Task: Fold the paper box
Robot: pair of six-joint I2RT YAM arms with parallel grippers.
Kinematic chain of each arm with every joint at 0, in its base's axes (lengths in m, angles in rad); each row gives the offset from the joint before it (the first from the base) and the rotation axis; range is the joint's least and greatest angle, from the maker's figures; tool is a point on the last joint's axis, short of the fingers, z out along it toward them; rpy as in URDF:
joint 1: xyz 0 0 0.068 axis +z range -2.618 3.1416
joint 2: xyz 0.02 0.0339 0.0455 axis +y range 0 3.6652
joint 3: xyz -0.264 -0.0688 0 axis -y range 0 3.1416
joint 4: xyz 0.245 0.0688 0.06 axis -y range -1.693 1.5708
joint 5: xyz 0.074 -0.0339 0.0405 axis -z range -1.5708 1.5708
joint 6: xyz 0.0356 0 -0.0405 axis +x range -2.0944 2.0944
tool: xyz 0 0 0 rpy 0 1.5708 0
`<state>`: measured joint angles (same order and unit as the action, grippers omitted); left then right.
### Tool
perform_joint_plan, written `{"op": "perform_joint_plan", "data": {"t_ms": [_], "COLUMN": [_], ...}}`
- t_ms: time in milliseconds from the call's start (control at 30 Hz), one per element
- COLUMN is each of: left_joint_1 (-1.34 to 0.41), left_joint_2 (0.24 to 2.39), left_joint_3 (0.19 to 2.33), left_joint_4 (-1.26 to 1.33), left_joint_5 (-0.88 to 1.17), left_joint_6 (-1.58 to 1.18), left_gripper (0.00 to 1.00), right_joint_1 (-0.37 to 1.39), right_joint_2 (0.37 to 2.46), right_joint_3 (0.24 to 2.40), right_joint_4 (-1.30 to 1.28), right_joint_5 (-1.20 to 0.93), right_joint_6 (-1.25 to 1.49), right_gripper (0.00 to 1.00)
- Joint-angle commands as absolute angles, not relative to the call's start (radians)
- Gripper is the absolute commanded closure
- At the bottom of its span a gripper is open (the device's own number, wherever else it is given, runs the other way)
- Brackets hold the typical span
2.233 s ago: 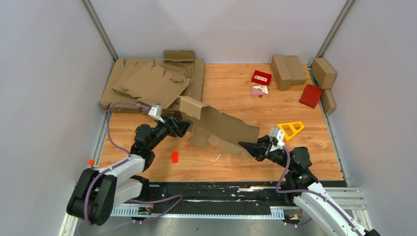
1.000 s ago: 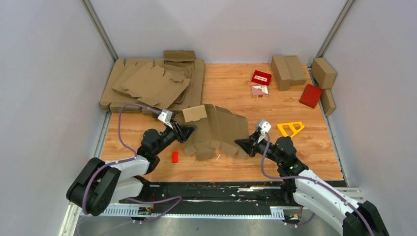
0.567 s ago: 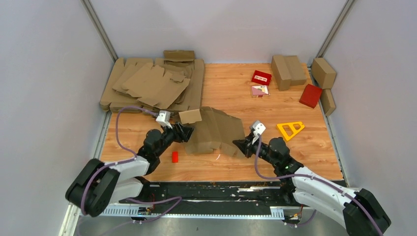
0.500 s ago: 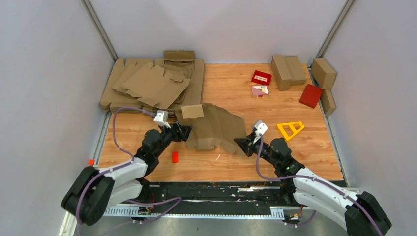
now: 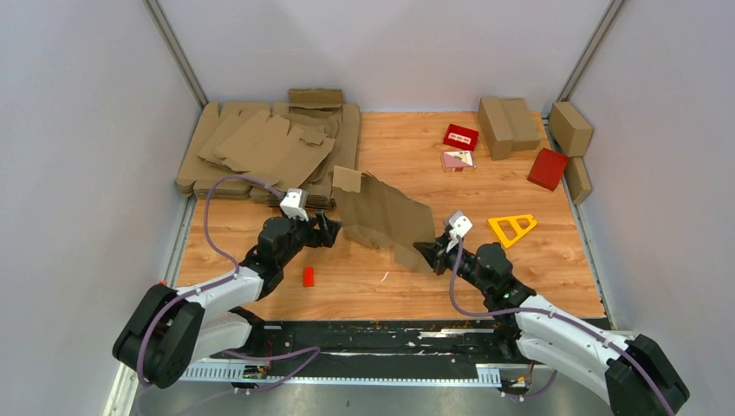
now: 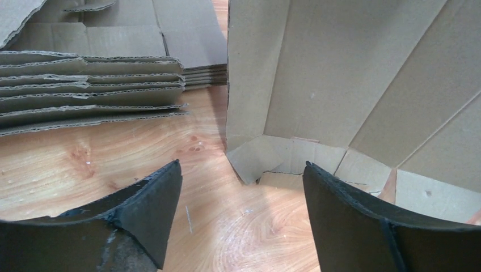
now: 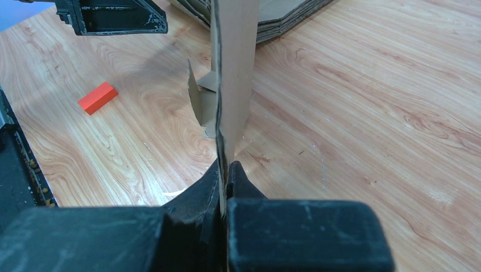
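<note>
Paper box [image 5: 386, 221] edge between right jaws

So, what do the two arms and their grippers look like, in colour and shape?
The left arm and right arm have white shells with black joints. A purple cable loops along each, and a small white camera block sits at each wrist. The left gripper and right gripper are black, with two wedge-shaped, scuffed fingers.

paper box [image 5: 384, 221] on edge at centre of table [image 5: 572, 260], between left hand [image 5: 334, 230] and right hand [image 5: 426, 252] | sheet stack [image 5: 260, 152] in far left corner | cartons [image 5: 507, 126] in far right corner | triangular frame [image 5: 511, 228] right of right hand | small block [image 5: 308, 276] toward near edge, before left hand
</note>
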<state>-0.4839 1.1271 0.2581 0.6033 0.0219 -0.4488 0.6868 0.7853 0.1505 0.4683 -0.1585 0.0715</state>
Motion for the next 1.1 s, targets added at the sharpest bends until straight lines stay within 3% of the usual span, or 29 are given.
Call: {"op": "perform_joint_plan", "data": {"t_ms": [0, 167, 467, 867, 1067], "left_joint_1": [-0.471, -0.455, -0.346, -0.336, -0.295], "left_joint_2": [1.119, 1.148, 1.361, 1.330, 1.416], "left_joint_3": [0.289, 0.258, 0.246, 0.235, 0.193], "left_joint_4": [0.615, 0.760, 1.129, 1.187, 1.467], "left_joint_5": [0.057, 0.052, 0.279, 0.361, 0.464], "left_joint_6": [-0.419, -0.413, -0.532, -0.509, -0.632], "left_gripper": [0.12, 0.02, 0.08, 0.05, 0.16], "right_joint_1": [0.695, 0.694, 0.693, 0.694, 0.694], "right_joint_2": [0.756, 0.709, 0.683, 0.582, 0.581], "right_joint_3": [0.161, 0.149, 0.148, 0.136, 0.142], "right_joint_4": [0.493, 0.465, 0.445, 0.425, 0.414], "right_joint_5": [-0.179, -0.210, -0.259, -0.352, -0.357], "right_joint_6": [0.038, 0.020, 0.028, 0.034, 0.036], "right_gripper": [1.00, 1.00, 1.00, 1.00, 1.00]}}
